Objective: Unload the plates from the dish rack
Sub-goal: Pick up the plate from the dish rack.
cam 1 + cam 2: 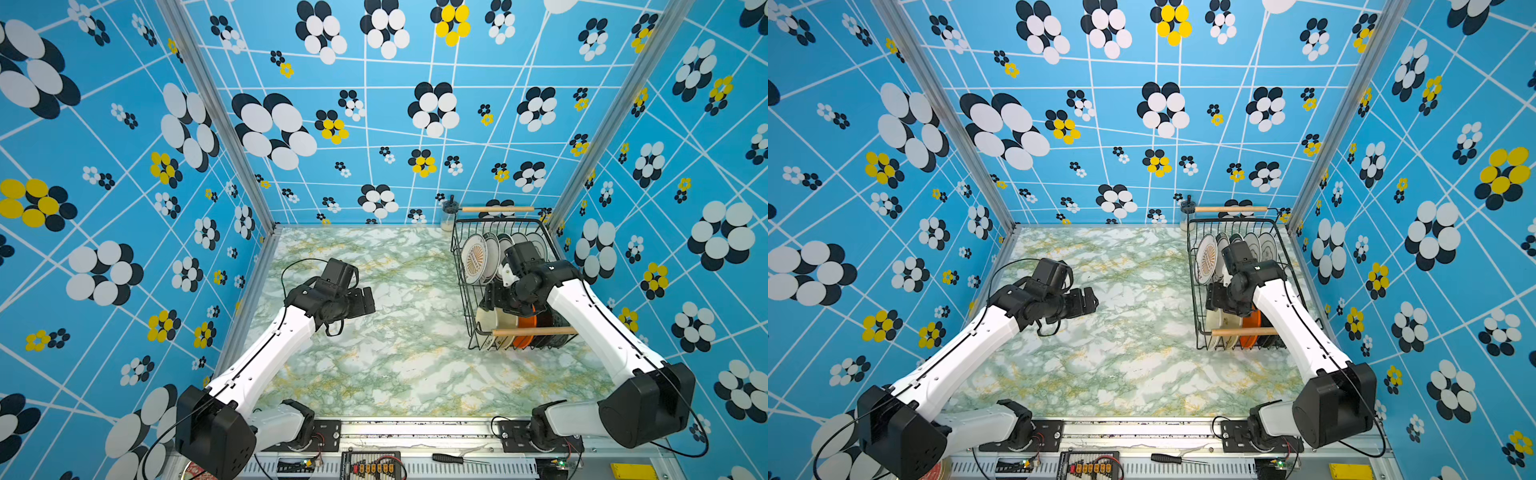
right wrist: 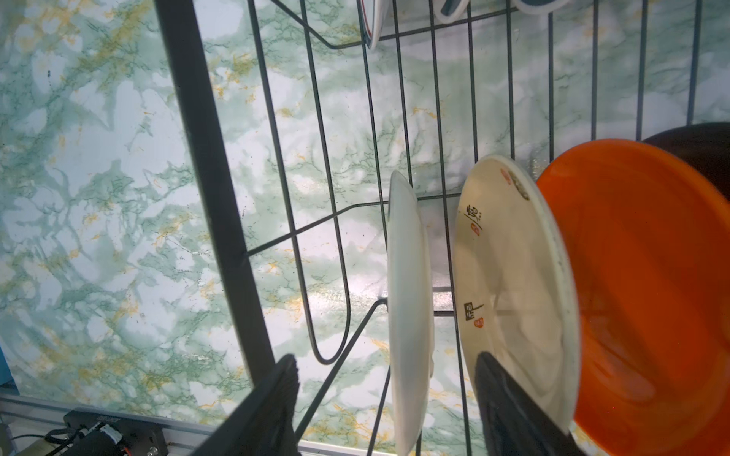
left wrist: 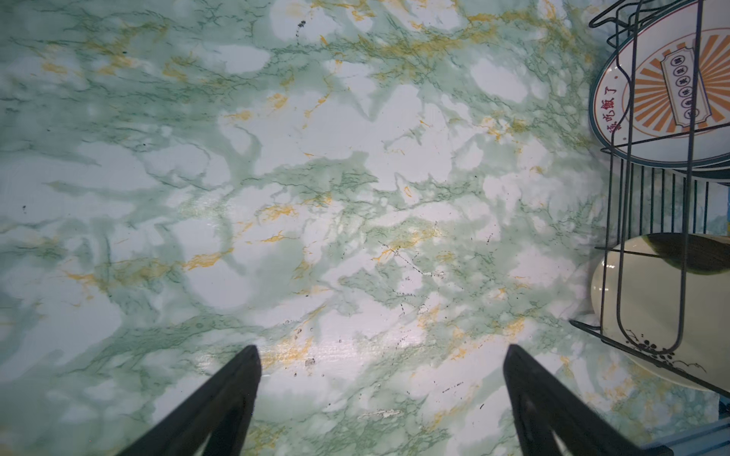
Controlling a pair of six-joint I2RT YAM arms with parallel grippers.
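**Right pincer astride a cream plate, left pincer spread over bare desk**

In both top views you have the dish rack [image 1: 460,270] on the right side of the desk [image 1: 374,365], close against the right wall. Its plates [image 1: 476,257] stand on edge in 2 rows. The larger white ones are at the back. The smaller cream, orange and black ones are at the front, under the near wooden handle [image 1: 534,331]. Only the top views give you the glass jar [image 1: 449,216], just beside the rack's far corner.

What they hide from you is what stands between the right pincer's jaws. The right wrist view settles it:
- The jaws are spread, and a thin cream plate [image 2: 409,276] stands edge-on between them with a gap on either side.
- 1 finger [image 2: 272,402] sits by the rack's thick rim wire.
- The other is in front of a second cream plate [image 2: 509,256] marked with dark characters.
- The orange plate [image 2: 651,296] leans next to that second plate.

The left pincer [image 3: 381,349] hangs over bare desk, well apart from the rack, jaws spread wide and holding nothing. Its wrist view lets you read the end plate of the back row. It is a teal-rimmed emblem plate [image 3: 663,91] with orange rays, seen through the rack's wires.
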